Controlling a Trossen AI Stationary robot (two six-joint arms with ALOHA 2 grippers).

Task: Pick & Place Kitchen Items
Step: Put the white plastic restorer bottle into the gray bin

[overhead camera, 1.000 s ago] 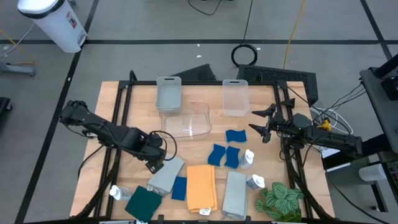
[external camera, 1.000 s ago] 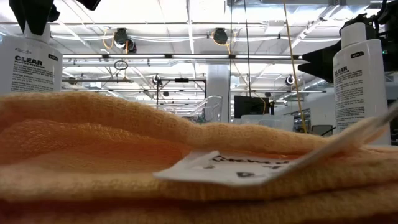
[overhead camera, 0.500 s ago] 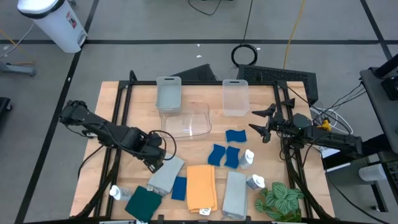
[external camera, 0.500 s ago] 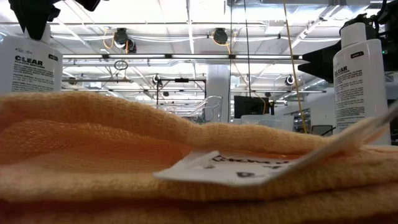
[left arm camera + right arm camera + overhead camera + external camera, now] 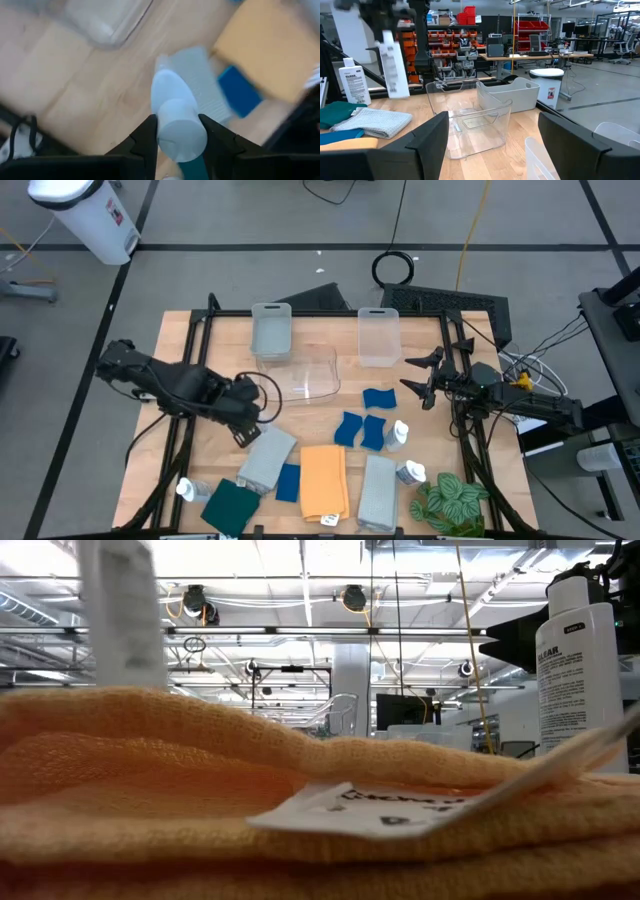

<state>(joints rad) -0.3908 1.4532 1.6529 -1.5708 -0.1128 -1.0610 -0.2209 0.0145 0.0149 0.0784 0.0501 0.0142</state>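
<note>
My left gripper is shut on a small white bottle and hangs over the table's left middle, above a folded grey cloth. The right wrist view shows the bottle in the air; the low view shows it blurred. Lying flat near the front edge are the blue, orange, dark green and second grey cloths. Blue sponges lie at mid-table. My right gripper waits open at the right edge. My left gripper pinches the bottle's upper end between its two fingers. The fingers come from above, pointing steeply down. The bottle hangs below them, a little tilted, clear of the table and the cloths.
Three more white bottles stand at the front left and right of centre. A grey bin, a clear bin and a larger clear bin sit at the back. A leafy plant fills the front right corner.
My left gripper has risen with the white bottle, which stood on the table beside the grey cloth and now hangs clear in the air. The gripper has also tipped somewhat as it rose.
</note>
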